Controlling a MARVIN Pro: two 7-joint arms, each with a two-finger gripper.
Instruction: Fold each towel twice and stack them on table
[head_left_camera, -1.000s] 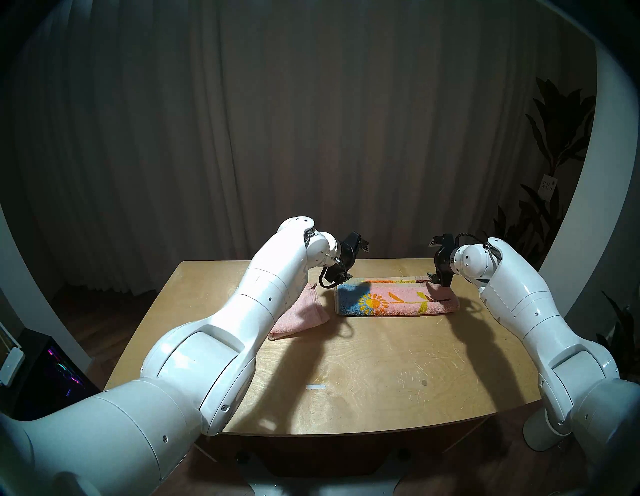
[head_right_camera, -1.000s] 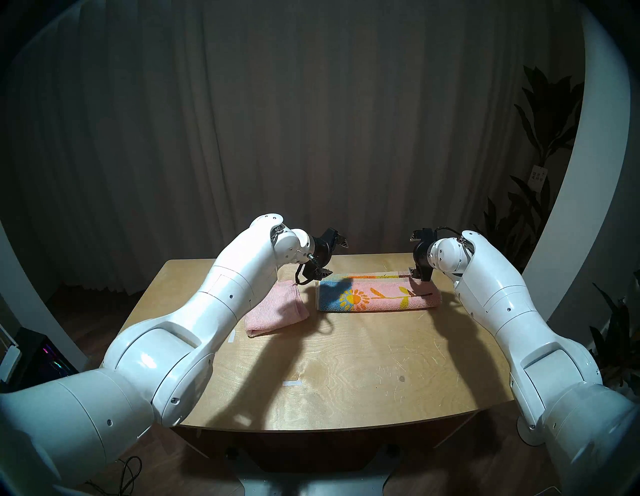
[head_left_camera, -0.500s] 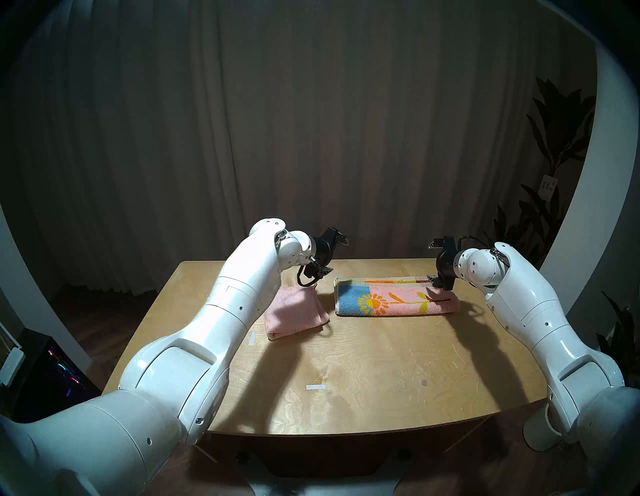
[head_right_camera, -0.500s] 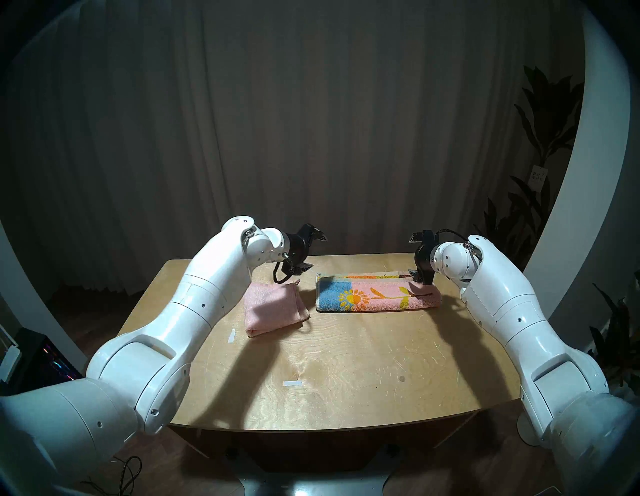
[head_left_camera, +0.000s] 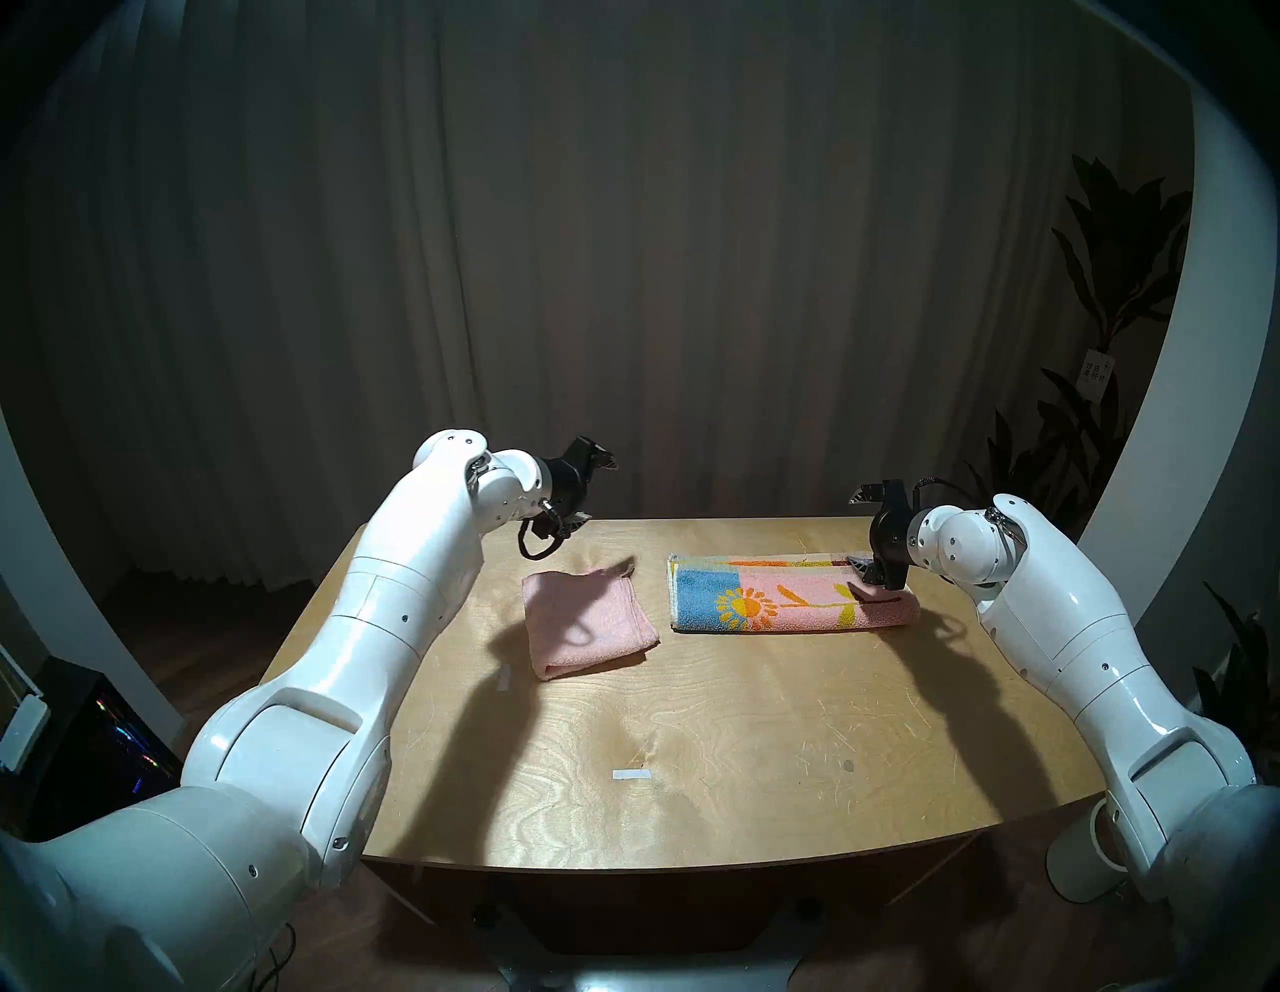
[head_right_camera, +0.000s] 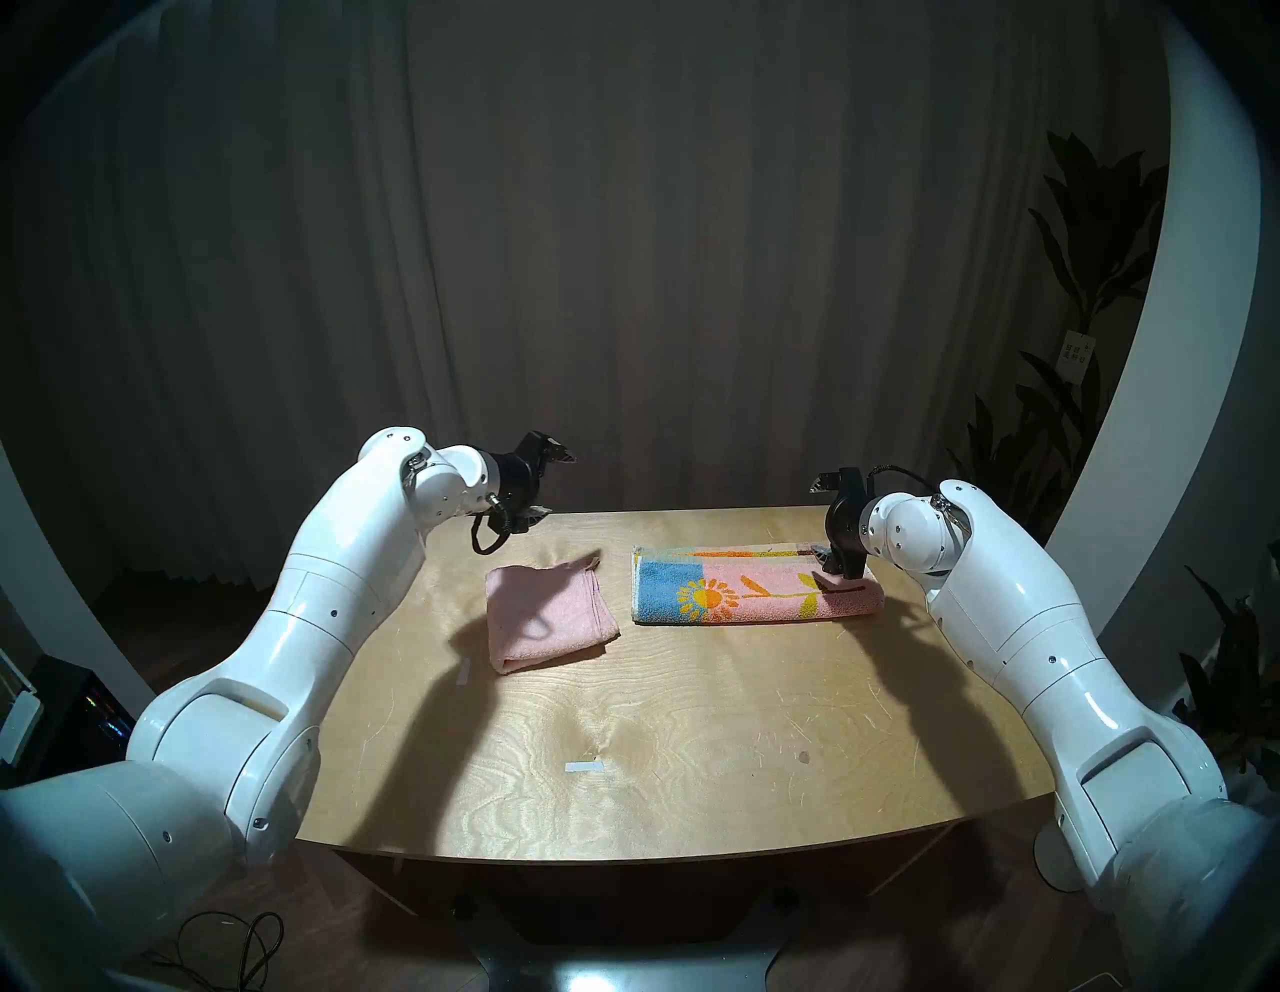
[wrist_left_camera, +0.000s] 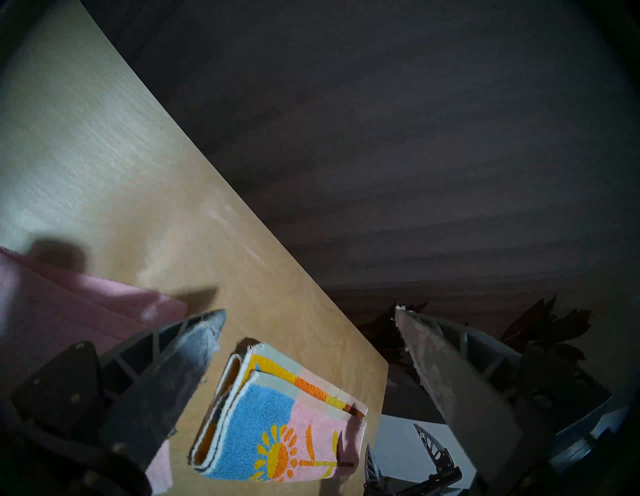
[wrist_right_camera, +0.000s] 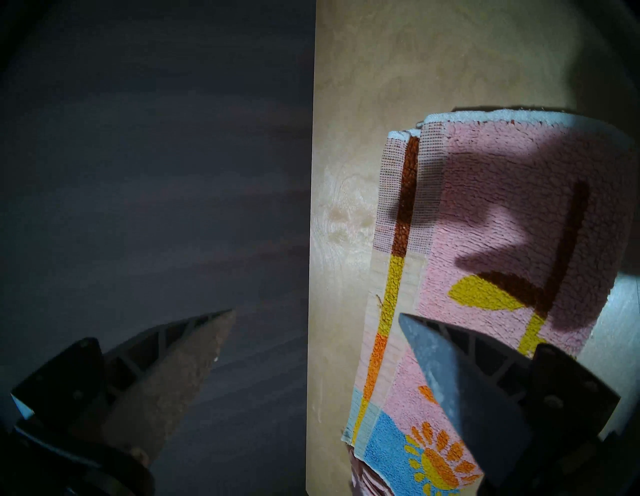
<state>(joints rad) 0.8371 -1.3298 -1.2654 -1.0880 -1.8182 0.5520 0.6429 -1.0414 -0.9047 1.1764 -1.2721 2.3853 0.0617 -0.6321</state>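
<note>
A plain pink towel (head_left_camera: 585, 620) (head_right_camera: 547, 613) lies folded on the far left part of the plywood table (head_left_camera: 692, 762). To its right, a pink-and-blue towel (head_left_camera: 783, 599) (head_right_camera: 748, 589) with a yellow sun lies folded into a long strip. My left gripper (head_left_camera: 594, 490) (wrist_left_camera: 310, 311) hangs open and empty above the table near its far edge, just behind the pink towel. My right gripper (head_left_camera: 859, 530) (wrist_right_camera: 317, 313) is open at the patterned towel's (wrist_right_camera: 502, 225) right end. One of its fingers is low over the cloth and the other is past the far table edge.
Two white tape strips (head_left_camera: 632, 774) (head_left_camera: 504, 679) are stuck to the tabletop. A dark curtain hangs close behind the far edge. Potted plants (head_left_camera: 1108, 312) stand at the right and a dark lit box (head_left_camera: 104, 748) on the floor at the left.
My left arm has swung left and upward, away from the patterned towel, uncovering the pink towel. My right gripper has shifted slightly over the patterned towel's right end. Both grippers stayed open.
</note>
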